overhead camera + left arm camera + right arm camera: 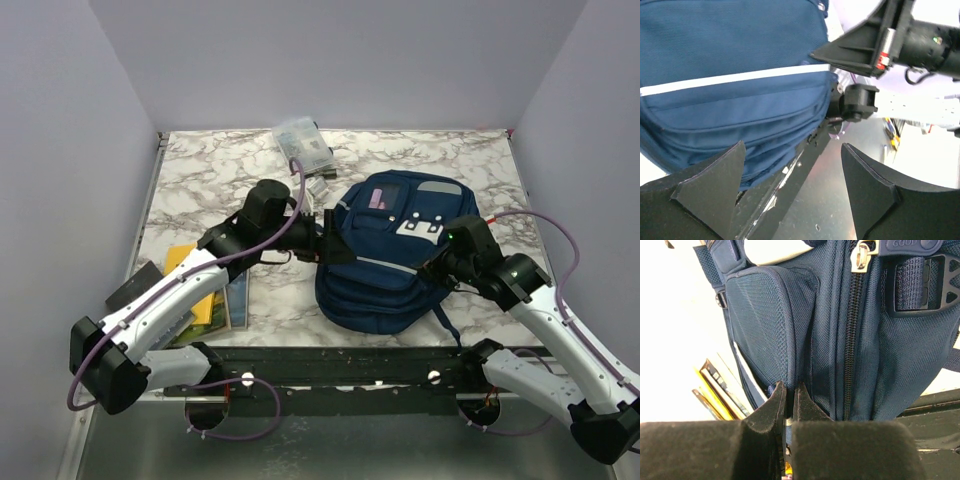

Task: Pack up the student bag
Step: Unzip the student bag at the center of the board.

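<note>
The student bag (385,255) lies flat on the marble table (200,180), front pockets up and its bottom toward the arms' bases. It looks soft and floppy rather than stiff. The navy cloth sags and folds, so I judge it will slump and drag when pulled, not lift as one piece. It is probably light (it looks fairly flat, though its fill cannot be seen). Woven fabric like this should grip well. The strong places to take hold would be the webbing strap (912,282), a seam edge, or the metal zipper pull (860,257) if the main compartment is to be opened.

The left gripper (793,145) is at the bag's left side with its jaws spread wide. Nothing sits between them, and the bag's lower pocket lies just beyond its left fingertip.

The right gripper (791,387) is against the bag's right side with its fingers pressed together. The tips meet on the seam below the side pocket (765,325), just left of the long zipper (852,330). They touch the cloth, but I cannot tell whether a thin fold is nipped between them.

Books (210,290) lie left of the bag, partly under the left arm, and a small clear pouch (300,140) sits beyond the bag's top. None of them is packed yet.
</note>
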Controlling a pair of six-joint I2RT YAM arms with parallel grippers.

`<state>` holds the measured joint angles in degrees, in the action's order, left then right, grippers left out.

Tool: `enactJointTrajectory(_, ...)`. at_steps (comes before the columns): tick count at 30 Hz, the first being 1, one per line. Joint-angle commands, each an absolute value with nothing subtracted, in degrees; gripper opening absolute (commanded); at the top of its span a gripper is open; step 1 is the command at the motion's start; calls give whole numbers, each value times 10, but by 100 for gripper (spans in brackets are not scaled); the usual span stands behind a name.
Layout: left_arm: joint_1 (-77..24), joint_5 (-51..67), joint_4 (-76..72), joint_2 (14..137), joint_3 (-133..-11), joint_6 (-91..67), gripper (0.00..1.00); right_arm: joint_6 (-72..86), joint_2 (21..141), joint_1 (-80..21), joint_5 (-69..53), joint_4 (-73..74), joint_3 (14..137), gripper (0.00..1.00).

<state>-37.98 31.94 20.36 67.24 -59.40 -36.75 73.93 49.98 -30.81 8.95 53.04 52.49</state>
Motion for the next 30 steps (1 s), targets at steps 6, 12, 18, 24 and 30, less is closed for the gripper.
enactJointTrajectory(6,-522,220,241,734,-673,-303,78,754,473,-310,56,428,533,0)
enactJointTrajectory(12,-649,27,217,743,-673,-202,82,791,448,-310,56,442,529,0)
enactJointTrajectory(18,-670,-76,254,813,-715,-230,82,778,465,-309,8,429,534,0)
enactJointTrajectory(24,-670,-95,252,854,-725,-249,82,777,461,-310,4,427,536,0)
enactJointTrajectory(30,-677,-37,222,874,-736,-264,86,774,474,-310,-29,406,530,0)
